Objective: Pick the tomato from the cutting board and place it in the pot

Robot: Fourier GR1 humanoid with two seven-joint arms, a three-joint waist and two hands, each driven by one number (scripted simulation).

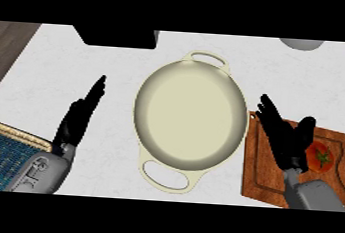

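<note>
Plainly, no legible writing anywhere.

Kitchen: a white counter [98, 59] carries a cream pot [192, 119], a wooden cutting board [264, 179] and a tomato [322, 156].

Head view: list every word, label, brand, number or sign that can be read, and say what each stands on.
None can be read. The pot, the cutting board, the tomato, the counter, the black object at the top edge and the blue woven mat at lower left show no text or marks.
</note>
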